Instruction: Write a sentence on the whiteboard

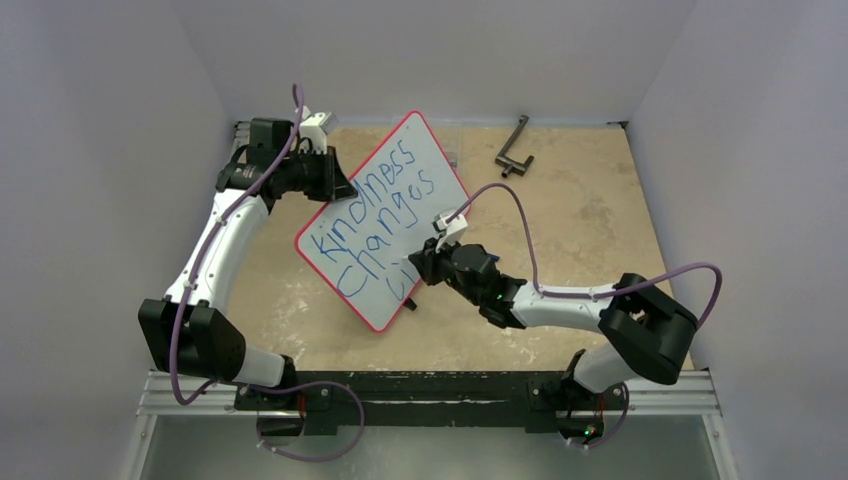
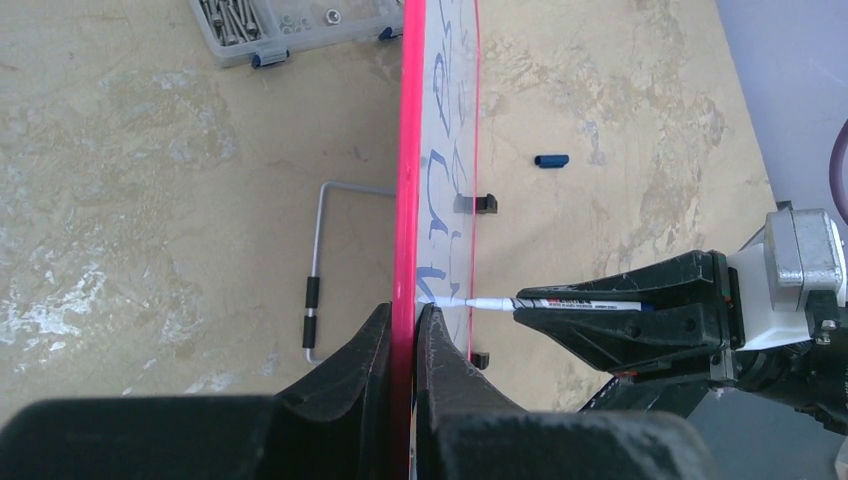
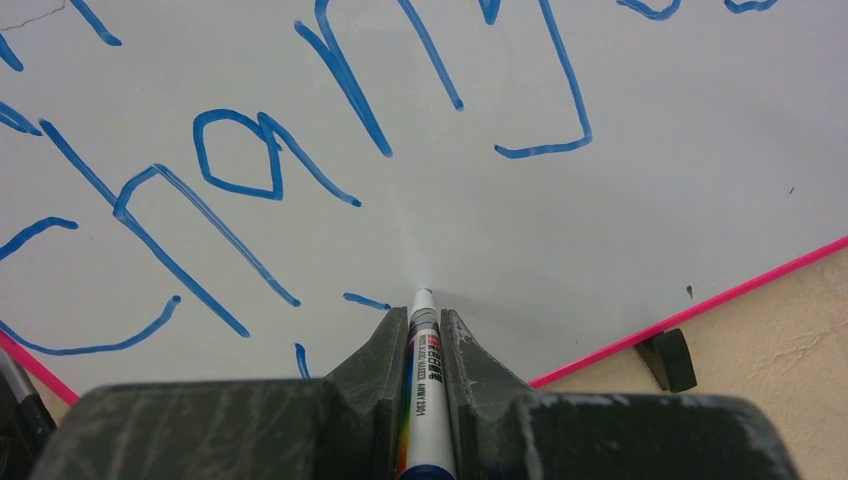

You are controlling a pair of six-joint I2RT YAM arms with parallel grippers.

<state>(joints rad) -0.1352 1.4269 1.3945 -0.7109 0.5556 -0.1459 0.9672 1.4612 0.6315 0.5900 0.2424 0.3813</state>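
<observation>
The whiteboard (image 1: 385, 215), white with a thin red rim, stands tilted on the table. The sentence (image 1: 375, 205) is in blue and reads "Kindness Changes", with the first strokes of a third line near the lower edge (image 1: 408, 278). My left gripper (image 1: 335, 182) is shut on the board's rim (image 2: 412, 150), one finger on each side. My right gripper (image 1: 428, 262) is shut on a white marker (image 3: 419, 370). The marker's tip touches the board surface (image 3: 600, 230) below "Chang" (image 3: 240, 160). The marker (image 2: 580, 303) and its tip also show in the left wrist view.
A clear compartment box of screws (image 2: 290, 25) lies behind the board. A blue marker cap (image 2: 550, 160) lies on the table. A wire stand leg (image 2: 315, 270) sticks out behind the board, and black clips (image 3: 668, 358) sit at its edge. A dark crank tool (image 1: 514, 150) lies at the back.
</observation>
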